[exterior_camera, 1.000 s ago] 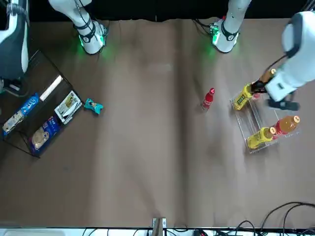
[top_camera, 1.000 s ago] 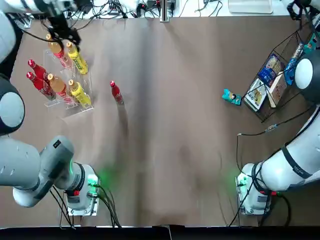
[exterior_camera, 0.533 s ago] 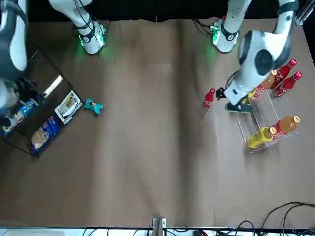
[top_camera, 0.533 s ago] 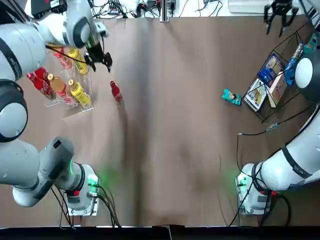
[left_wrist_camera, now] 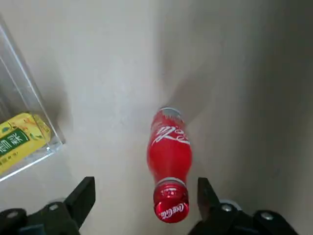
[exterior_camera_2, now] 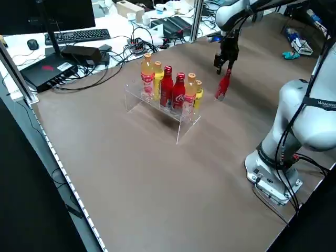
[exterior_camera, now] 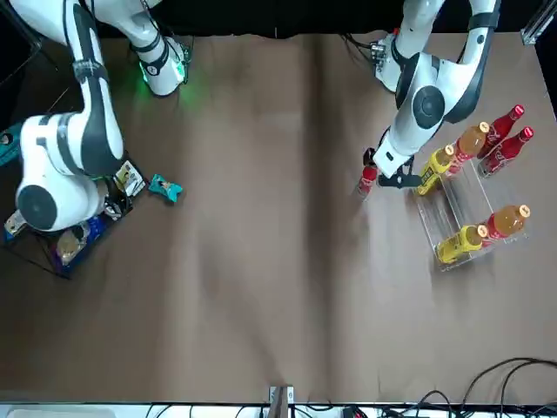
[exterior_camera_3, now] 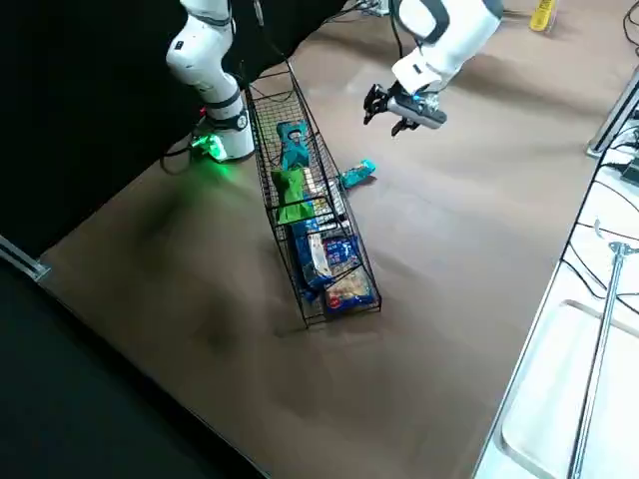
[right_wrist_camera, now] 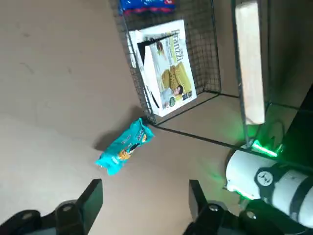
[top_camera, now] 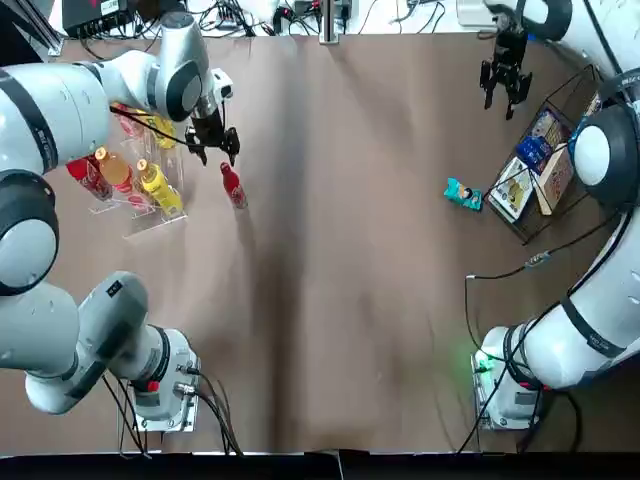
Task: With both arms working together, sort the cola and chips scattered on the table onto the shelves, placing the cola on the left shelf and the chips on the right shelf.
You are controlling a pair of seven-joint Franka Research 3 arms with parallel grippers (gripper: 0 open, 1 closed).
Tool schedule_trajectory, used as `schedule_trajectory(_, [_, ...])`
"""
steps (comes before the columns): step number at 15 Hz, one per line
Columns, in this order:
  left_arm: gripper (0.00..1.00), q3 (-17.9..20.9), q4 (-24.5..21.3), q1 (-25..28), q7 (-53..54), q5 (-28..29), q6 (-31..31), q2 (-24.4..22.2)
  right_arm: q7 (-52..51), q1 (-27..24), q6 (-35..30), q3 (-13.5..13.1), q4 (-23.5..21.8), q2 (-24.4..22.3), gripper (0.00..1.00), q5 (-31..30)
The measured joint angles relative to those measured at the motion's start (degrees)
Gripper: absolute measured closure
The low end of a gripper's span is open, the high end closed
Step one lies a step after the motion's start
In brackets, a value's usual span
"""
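One cola bottle (top_camera: pixel 232 186) stands upright on the table (top_camera: pixel 340 300) just right of the left shelf (top_camera: pixel 150 215), a clear rack. My left gripper (top_camera: pixel 213 145) hangs open above its cap; the left wrist view shows the cola bottle (left_wrist_camera: pixel 168 147) between the spread fingers (left_wrist_camera: pixel 84 195). Two more colas (exterior_camera_2: pixel 173 89) sit in the rack. A teal chips packet (top_camera: pixel 463 193) lies beside the right shelf (top_camera: pixel 570 95), a black wire rack. My right gripper (top_camera: pixel 503 80) hovers open, beyond that chips packet (right_wrist_camera: pixel 124 147). A green packet (exterior_camera_3: pixel 290 190) and a teal one (exterior_camera_3: pixel 292 140) lie inside the wire rack (exterior_camera_3: pixel 270 120).
Orange bottles (top_camera: pixel 115 168) and yellow bottles (top_camera: pixel 158 185) fill other slots of the clear rack. Flat blue-and-white packets (top_camera: pixel 538 135) and a yellow-printed packet (top_camera: pixel 515 188) lie in the wire rack. Cables (top_camera: pixel 250 15) run along the far edge.
My left gripper swung from behind the clear rack to just over the loose cola bottle. My right gripper came from the far right corner inward over the table, nearer the loose teal packet.
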Motion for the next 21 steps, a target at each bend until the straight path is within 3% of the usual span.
schedule_trajectory(2, [0.19,-0.38,-0.9,0.0,-0.21,0.0,0.0,0.0,2.97,0.17,2.78,0.0,-3.84,0.01,0.22,0.0])
schedule_trajectory(4, [0.22,-0.69,-1.24,0.01,-1.09,0.0,0.01,0.0,5.67,0.3,6.4,0.0,-8.66,0.04,0.26,0.0])
schedule_trajectory(6, [0.33,-1.47,-1.25,0.0,-2.7,0.0,0.85,0.0,9.15,1.52,12.19,0.04,-15.46,0.08,0.25,0.01])
schedule_trajectory(12, [0.45,-1.81,-1.26,-0.06,-5.0,0.0,2.31,0.0,15.61,6.28,27.61,0.13,-28.1,0.09,0.26,0.02])
schedule_trajectory(15, [0.49,-1.92,-1.26,-0.87,-7.25,0.0,2.51,0.0,17.23,7.69,31.46,0.14,-31.32,0.22,0.27,0.02])
schedule_trajectory(21, [0.59,-2.01,-1.25,-1.9,-9.12,0.0,2.68,0.0,17.53,7.76,34.89,0.01,-32.42,0.71,0.33,0.02])
